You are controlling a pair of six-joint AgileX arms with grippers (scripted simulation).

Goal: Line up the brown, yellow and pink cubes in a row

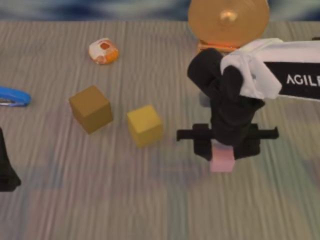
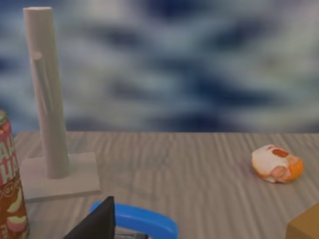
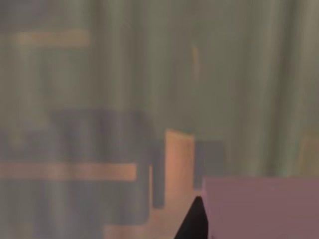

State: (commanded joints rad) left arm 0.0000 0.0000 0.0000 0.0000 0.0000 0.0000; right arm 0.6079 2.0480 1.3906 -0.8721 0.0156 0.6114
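Holding station right of centre in the top view, the right gripper stands over the pink cube, whose lower part shows beneath the black fingers. The fingers appear closed against the cube, pinching it; the right wrist view shows the pink face filling its lower right corner beside one dark fingertip. Whether the cube rests on the table or sits just clear of it cannot be told. The brown cube lies left of centre, the yellow cube just beside it, lower and to the right; neither touches the other. The left gripper is parked at the left edge, its state not visible. Judgement: the pink cube should be set right of the yellow one, continuing the brown-to-yellow slant at a similar gap, then released squarely without nudging yellow.
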